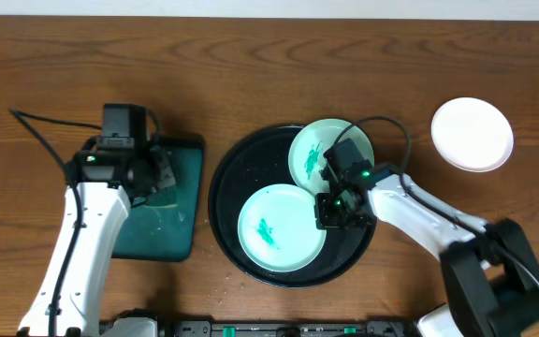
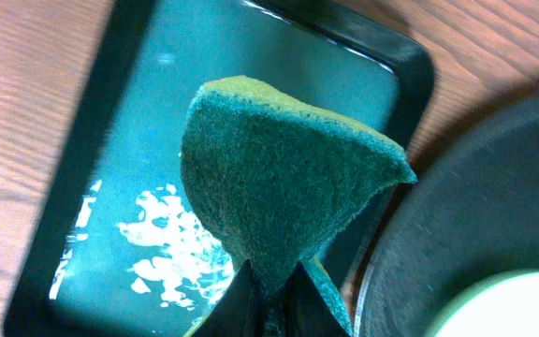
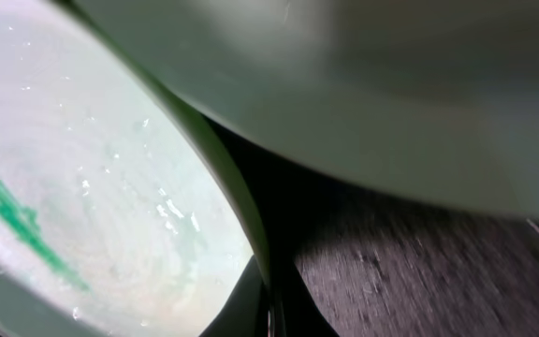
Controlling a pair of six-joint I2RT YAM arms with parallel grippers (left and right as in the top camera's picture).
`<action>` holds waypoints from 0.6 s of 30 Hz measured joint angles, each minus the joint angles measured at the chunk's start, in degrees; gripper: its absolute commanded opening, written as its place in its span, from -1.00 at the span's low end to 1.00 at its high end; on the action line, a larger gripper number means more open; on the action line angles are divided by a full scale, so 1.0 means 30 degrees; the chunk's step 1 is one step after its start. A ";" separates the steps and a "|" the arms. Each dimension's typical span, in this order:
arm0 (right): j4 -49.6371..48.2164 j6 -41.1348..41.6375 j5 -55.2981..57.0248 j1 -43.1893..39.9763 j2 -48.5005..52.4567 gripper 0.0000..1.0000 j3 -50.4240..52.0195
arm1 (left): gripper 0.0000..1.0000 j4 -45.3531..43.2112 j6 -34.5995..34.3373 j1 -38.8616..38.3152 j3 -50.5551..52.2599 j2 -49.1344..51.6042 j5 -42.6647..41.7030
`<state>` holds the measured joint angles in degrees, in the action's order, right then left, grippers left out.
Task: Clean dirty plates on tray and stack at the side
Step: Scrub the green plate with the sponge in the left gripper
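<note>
Plates: two mint plates, both smeared green at centre, lie on the black tray [image 1: 227,211]; the near plate [image 1: 281,228] sits front-left, the far plate [image 1: 318,150] at the back, its edge seeming to overlap the near one's rim. A white plate [image 1: 473,134] rests on the surface [image 1: 251,56] well to the right, off the tray, and looks clean; I judge that spot to be the stacking place.
Right claw: my right claw [image 1: 333,212] is down on the tray at the near plate's right rim. From the wrist view the rim runs right up to my fingers, but I cannot tell whether they are pinching it or shut just beside it. I judge it is there to steady or tip the plate for wiping.
Left claw: my left claw [image 2: 271,298] is pinching a green sponge [image 2: 284,178] by its lower end, scouring face hanging free.
Sponge position: it hangs over the small teal tray [image 2: 82,140], which holds a wet foamy patch, probably so drips fall there, just beside the black tray.
Progress: both mint plates are dirty; wiping is not yet done.
</note>
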<state>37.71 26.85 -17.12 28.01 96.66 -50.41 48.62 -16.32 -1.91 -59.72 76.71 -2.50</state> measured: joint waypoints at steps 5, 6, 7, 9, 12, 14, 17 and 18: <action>-0.0306 0.0138 -0.0605 0.0007 0.0459 -0.97 -0.0066 | -0.85 -0.0015 -0.0007 -0.1872 0.0000 0.0007 -0.0794; -0.0379 0.0189 -0.0692 0.0007 0.0481 -0.97 -0.0066 | -0.86 -0.0015 -0.0066 -0.2295 0.0000 0.0029 -0.0925; -0.0488 0.0226 -0.0765 0.0007 0.0495 -0.97 -0.0066 | -0.85 -0.0029 -0.0131 -0.2790 0.0000 0.0051 -0.1049; -0.0663 0.0270 -0.0860 0.0015 0.0532 -0.97 -0.0066 | -0.86 -0.0095 -0.0328 -0.3934 0.0000 0.0233 -0.1217; -0.0750 0.0277 -0.0896 0.0015 0.0561 -0.97 -0.0066 | -0.86 -0.0102 -0.0809 -0.5530 0.0000 0.0823 -0.1435; -0.0772 0.0277 -0.0925 0.0015 0.0568 -0.97 -0.0066 | -0.86 -0.0197 -0.1144 -0.6666 0.0000 0.1530 -0.1537; -0.0823 0.0284 -0.0947 0.0015 0.0583 -0.97 -0.0066 | -0.86 -0.0444 -0.1464 -0.8051 0.0000 0.2616 -0.1676; -0.0831 0.0284 -0.0954 0.0015 0.0583 -0.97 -0.0066 | -0.86 -0.0525 -0.1632 -0.8546 0.0000 0.3082 -0.1727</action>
<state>35.22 27.70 -19.99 28.05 98.41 -50.61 47.05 -21.21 -27.55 -59.72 85.95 -7.68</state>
